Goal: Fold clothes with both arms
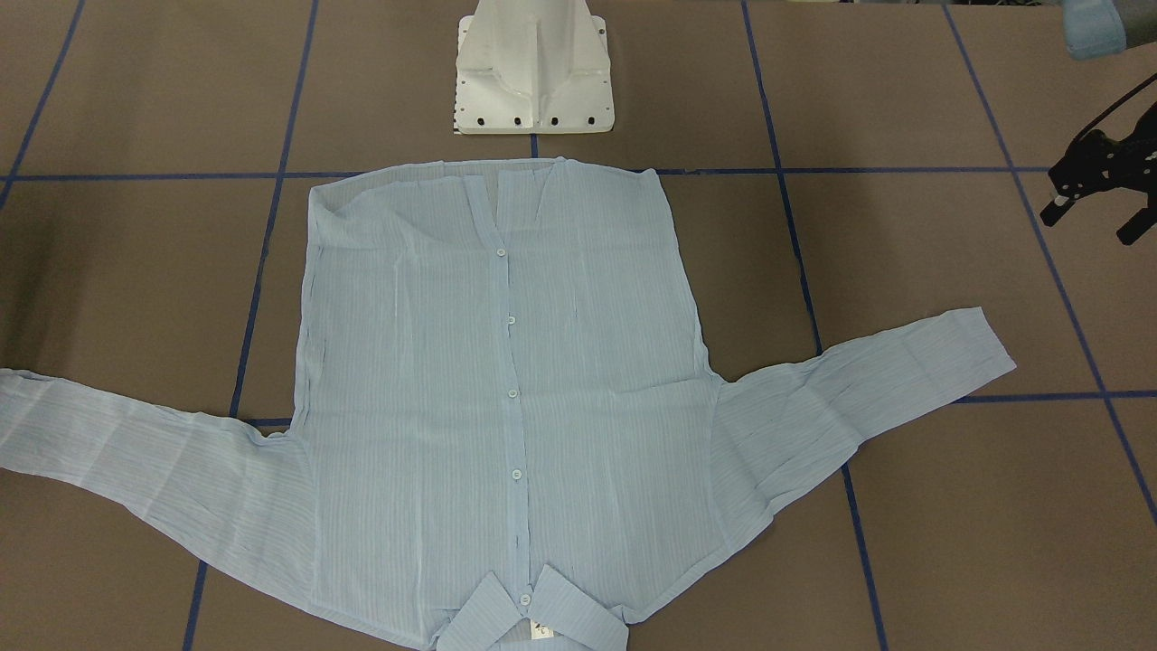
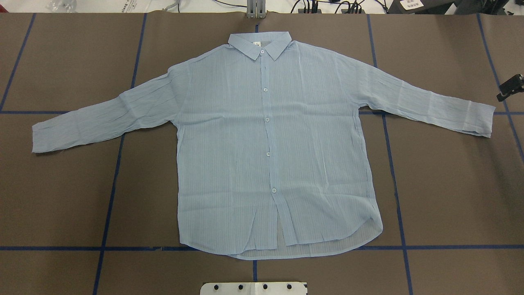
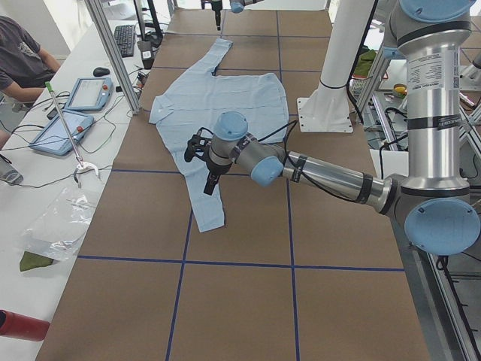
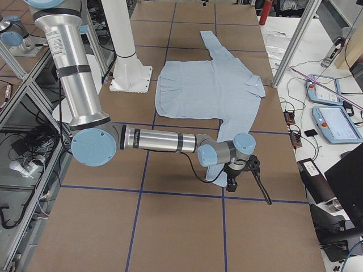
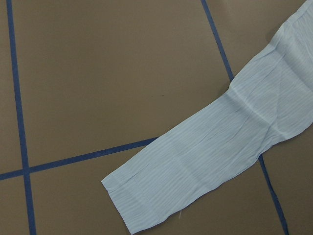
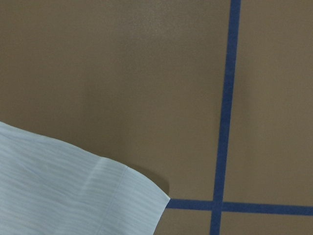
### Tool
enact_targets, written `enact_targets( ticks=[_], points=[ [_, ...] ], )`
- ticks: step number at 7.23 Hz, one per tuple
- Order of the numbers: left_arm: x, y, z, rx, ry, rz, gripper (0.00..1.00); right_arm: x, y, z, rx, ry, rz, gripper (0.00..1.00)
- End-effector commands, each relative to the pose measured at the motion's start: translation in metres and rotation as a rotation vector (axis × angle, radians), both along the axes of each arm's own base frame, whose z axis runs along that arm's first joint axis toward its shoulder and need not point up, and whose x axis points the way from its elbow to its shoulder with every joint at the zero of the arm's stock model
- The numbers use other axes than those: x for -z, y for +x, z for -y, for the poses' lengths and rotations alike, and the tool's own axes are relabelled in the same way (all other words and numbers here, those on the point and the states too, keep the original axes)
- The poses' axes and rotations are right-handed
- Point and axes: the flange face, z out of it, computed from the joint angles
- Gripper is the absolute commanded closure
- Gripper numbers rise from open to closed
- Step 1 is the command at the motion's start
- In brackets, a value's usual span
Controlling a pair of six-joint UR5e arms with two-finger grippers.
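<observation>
One shirt (image 2: 229, 155) spread flat, neck tag (image 2: 257, 43) illegible

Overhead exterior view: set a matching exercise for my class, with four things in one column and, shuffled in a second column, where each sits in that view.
Things:
1. collar
2. white base
3. right gripper
4. buttons

Places:
A. bottom edge, centre
B. a row down the middle of the shirt
C. top centre, far from the robot
D. right edge, beside a sleeve end

Pairs: 1-C, 2-A, 3-D, 4-B
</observation>
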Motion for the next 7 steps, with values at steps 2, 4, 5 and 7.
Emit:
enact_targets(
  ticks=[2,4,5,7],
  points=[
    [0.007,0.0,0.0,0.024,-0.021,-0.017,0.0,-0.015,-0.04,0.0,0.066,0.059,-0.059,0.0],
    [0.008,0.0,0.0,0.023,-0.019,-0.019,0.0,-0.018,-0.063,-0.004,0.112,0.089,-0.089,0.02],
    [0.008,0.0,0.0,0.023,-0.019,-0.019,0.0,-0.02,-0.065,-0.001,0.118,0.105,-0.125,0.1],
    [0.007,0.001,0.0,0.019,-0.024,-0.024,0.0,-0.023,-0.063,-0.003,0.118,0.102,-0.129,0.36]
  ],
)
